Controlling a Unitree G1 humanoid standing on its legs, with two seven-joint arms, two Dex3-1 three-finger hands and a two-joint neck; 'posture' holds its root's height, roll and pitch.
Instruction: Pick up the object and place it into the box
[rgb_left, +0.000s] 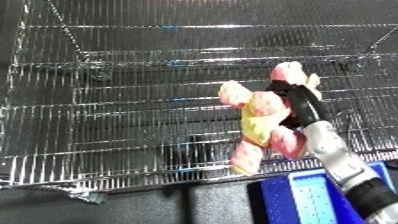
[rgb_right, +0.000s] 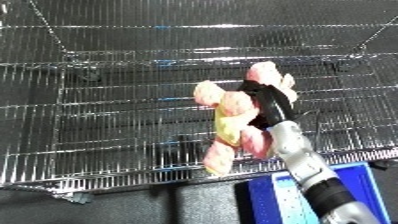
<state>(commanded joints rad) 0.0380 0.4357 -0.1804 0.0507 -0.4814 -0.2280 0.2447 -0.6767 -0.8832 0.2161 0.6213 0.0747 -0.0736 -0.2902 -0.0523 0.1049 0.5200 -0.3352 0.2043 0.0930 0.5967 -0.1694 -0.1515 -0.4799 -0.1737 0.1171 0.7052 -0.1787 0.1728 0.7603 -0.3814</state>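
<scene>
Wire mesh of a large rack (rgb_left: 107, 125) is filling the background. A pink-and-yellow plush toy (rgb_left: 258, 125) is being held above it by the right robot hand (rgb_left: 298, 100), fingers curled round its middle. It should be lowered well inside the blue box before being released.

The toy (rgb_left: 259, 125) blurs into pink and yellow lumps, and the right hand (rgb_left: 298, 102) covers its middle. Below the hand, a blue thing (rgb_left: 306, 197) is cut off by the bottom edge.
</scene>
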